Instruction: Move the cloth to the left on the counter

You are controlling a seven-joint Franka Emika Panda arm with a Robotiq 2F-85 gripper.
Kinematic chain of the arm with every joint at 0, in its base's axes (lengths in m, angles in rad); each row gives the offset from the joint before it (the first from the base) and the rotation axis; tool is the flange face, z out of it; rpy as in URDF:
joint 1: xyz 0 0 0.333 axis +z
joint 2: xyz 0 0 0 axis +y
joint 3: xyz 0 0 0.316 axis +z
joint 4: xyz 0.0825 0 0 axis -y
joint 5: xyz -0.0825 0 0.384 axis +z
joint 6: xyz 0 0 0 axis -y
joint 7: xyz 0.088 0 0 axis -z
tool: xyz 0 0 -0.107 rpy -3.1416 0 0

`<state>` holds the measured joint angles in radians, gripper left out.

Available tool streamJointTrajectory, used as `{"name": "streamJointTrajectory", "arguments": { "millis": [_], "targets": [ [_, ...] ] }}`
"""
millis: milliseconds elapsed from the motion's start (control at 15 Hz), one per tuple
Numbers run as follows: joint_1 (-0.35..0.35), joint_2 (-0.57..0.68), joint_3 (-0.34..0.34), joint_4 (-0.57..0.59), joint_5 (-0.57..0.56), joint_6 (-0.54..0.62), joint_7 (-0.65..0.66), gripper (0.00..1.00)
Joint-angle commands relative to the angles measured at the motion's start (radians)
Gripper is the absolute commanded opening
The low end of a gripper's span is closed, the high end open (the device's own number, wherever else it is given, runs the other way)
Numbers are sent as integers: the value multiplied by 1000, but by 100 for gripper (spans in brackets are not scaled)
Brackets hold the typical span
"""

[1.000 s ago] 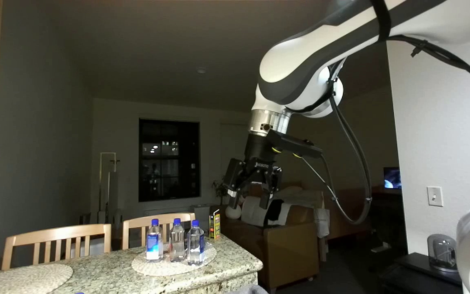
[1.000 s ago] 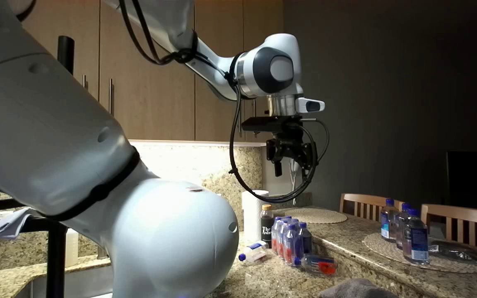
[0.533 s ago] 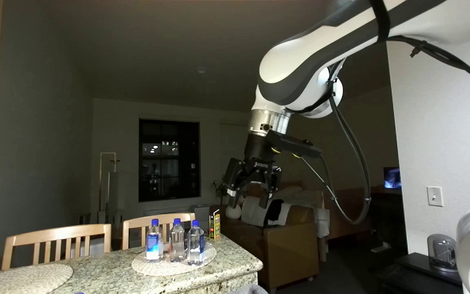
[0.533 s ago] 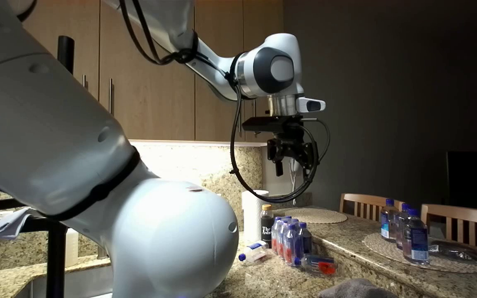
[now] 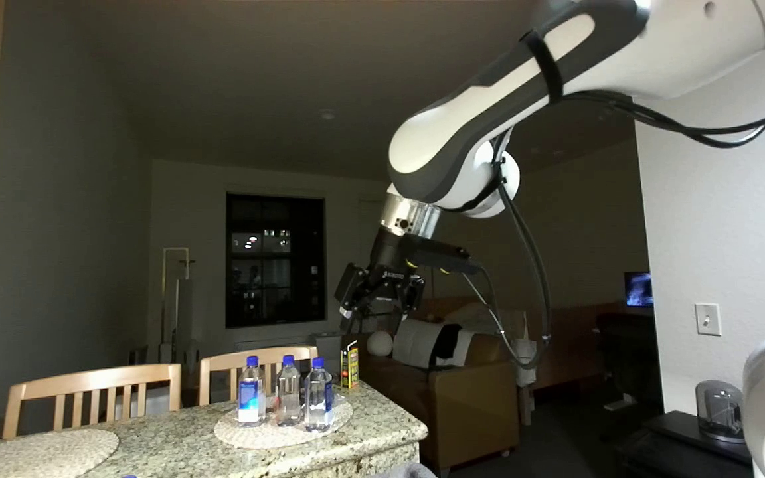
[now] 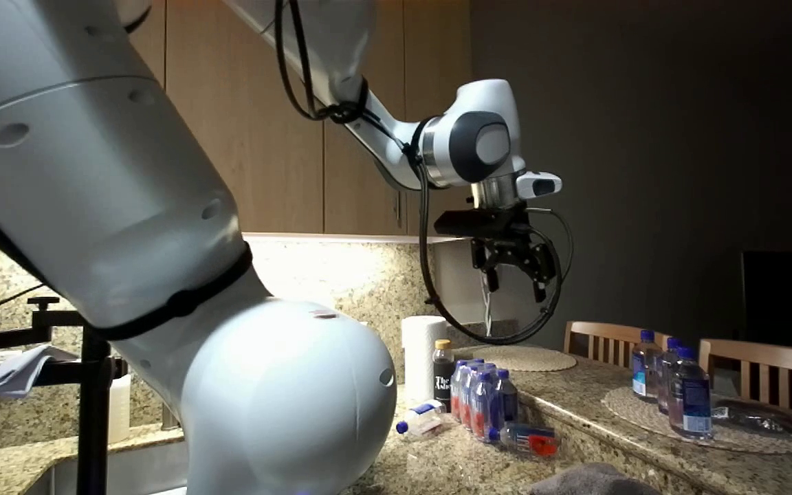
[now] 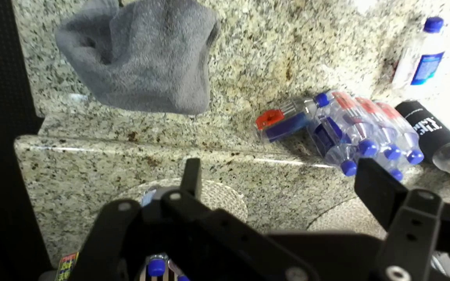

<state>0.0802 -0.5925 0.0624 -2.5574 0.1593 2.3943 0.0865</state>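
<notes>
The grey cloth (image 7: 150, 58) lies crumpled on the lower part of the speckled counter (image 7: 256, 58), near the counter's end in the wrist view. Its edge also shows at the bottom of both exterior views, as the grey cloth (image 6: 592, 480) and the cloth (image 5: 409, 473). The counter's raised ledge (image 5: 170, 435) stands beside it. My gripper (image 7: 278, 166) is open and empty, its fingers wide apart. In both exterior views the gripper (image 6: 516, 285) hangs in the air well above the counter, apart from the cloth; it points down, tilted, in an exterior view (image 5: 372, 322).
A pack of water bottles (image 6: 478, 399) stands on the lower counter, with a lying bottle (image 6: 530, 440) by it. A dark bottle (image 6: 443, 378) and a paper towel roll (image 6: 423, 357) stand behind. Three bottles (image 5: 287, 392) stand on a placemat (image 5: 236, 435) on the ledge.
The arm has swung out within the last half second; the gripper is farther left in an exterior view and farther right in another. It stays open. The cloth has not moved.
</notes>
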Motion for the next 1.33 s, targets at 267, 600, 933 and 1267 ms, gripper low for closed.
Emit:
{"name": "streamJointTrajectory", "arguments": {
  "millis": [267, 600, 933, 1267],
  "targets": [
    [-16, 377, -47, 203, -52, 243, -129, 100],
    [-74, 585, -73, 329, -174, 271, -105, 100],
    [-101, 706, -113, 412, -271, 239, -58, 100],
    [-101, 743, -137, 400, -290, 215, -73, 100]
  ]
}}
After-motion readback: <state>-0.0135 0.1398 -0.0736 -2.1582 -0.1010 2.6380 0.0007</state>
